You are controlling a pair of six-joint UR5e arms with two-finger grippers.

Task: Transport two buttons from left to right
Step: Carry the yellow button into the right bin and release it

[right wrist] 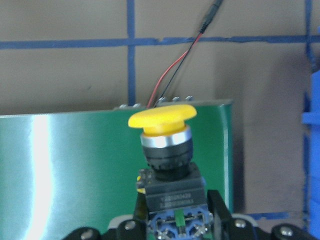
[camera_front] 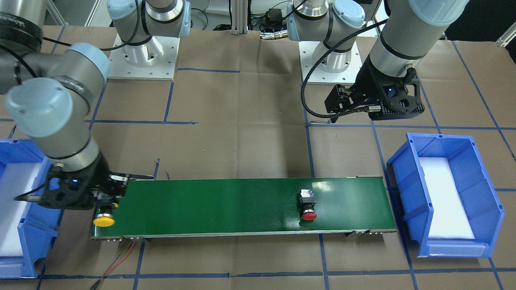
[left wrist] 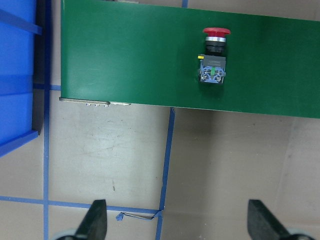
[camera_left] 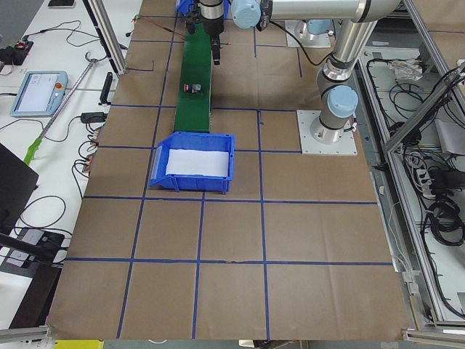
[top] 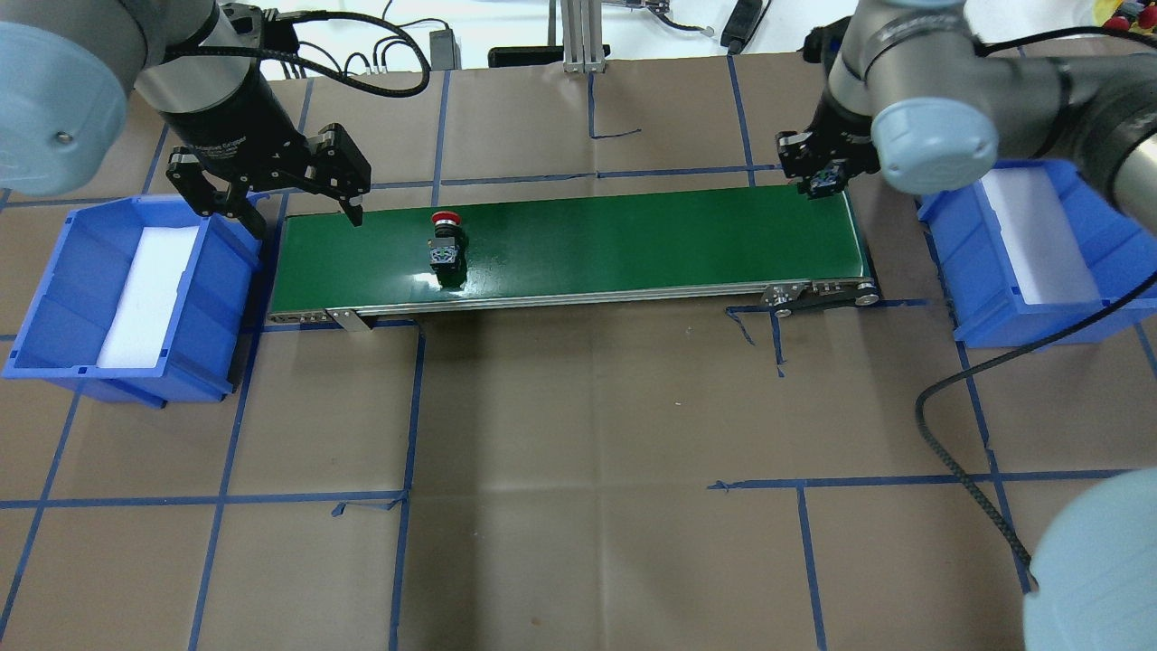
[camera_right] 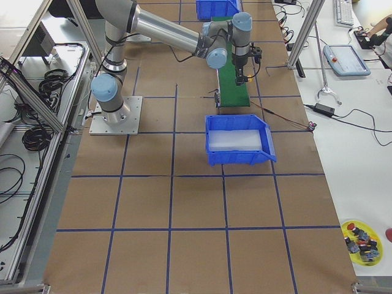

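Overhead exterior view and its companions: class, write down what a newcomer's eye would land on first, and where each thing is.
The long green belt across the middle of the table stands out first, with blue bins beyond its two ends. A red button lies on the belt near the robot's left end, close to the open left pincer. At the opposite end, the right pincer grips a yellow button.

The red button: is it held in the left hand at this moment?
No, the red button lies free on the green belt, and the left hand stands open and apart from it.
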